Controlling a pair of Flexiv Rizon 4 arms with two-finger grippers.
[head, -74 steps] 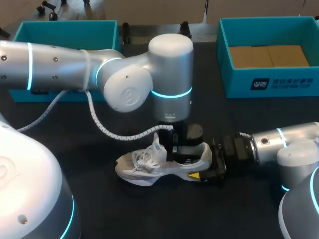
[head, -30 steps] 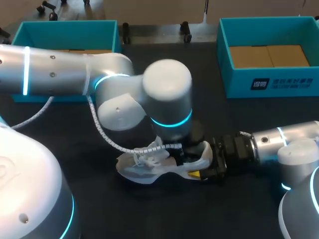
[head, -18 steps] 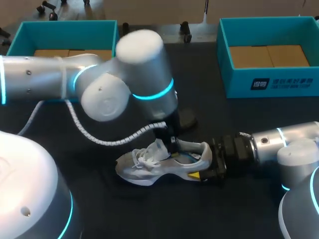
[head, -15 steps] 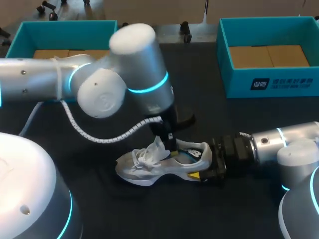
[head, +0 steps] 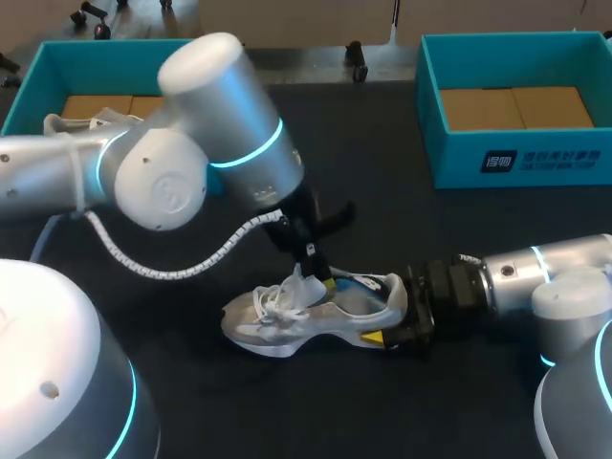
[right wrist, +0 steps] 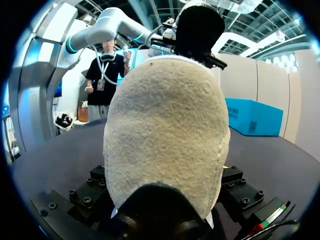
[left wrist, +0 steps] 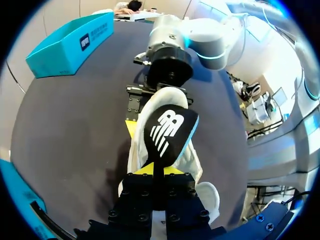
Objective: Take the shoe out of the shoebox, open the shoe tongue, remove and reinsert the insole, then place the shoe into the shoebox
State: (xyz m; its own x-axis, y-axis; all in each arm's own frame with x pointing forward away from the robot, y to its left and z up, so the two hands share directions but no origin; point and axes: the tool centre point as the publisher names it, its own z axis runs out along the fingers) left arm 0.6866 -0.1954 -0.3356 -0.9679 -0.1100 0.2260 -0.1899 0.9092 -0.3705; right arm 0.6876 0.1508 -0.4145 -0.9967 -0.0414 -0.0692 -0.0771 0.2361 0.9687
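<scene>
The left arm has swung up and back toward the upper left of the frame, and its claw [head: 319, 269], which was deep in the shoe's opening a moment earlier, now slants out of it with the insole [head: 360, 285] coming along. The white shoe [head: 277, 323] has not shifted: it lies on its sole at the lower middle of the black table [head: 411, 220], toe toward the left and laces loose.

The left wrist view shows the left claw [left wrist: 157, 171] clamped on the narrow end of the dark, blue-edged insole [left wrist: 167, 132], whose broad end hangs over the shoe's heel opening just ahead. Whether that end has fully cleared the shoe cannot be told.

From the right edge of the frame the right claw [head: 394, 316] is closed on the heel, bracing the shoe against the pull. In the right wrist view, the suede heel [right wrist: 165, 135] fills the space between that claw's fingers.

The insole removal is still under way. Putting it back and returning the shoe to a teal shoebox [head: 426, 105], at the upper left, are likely still to come.
</scene>
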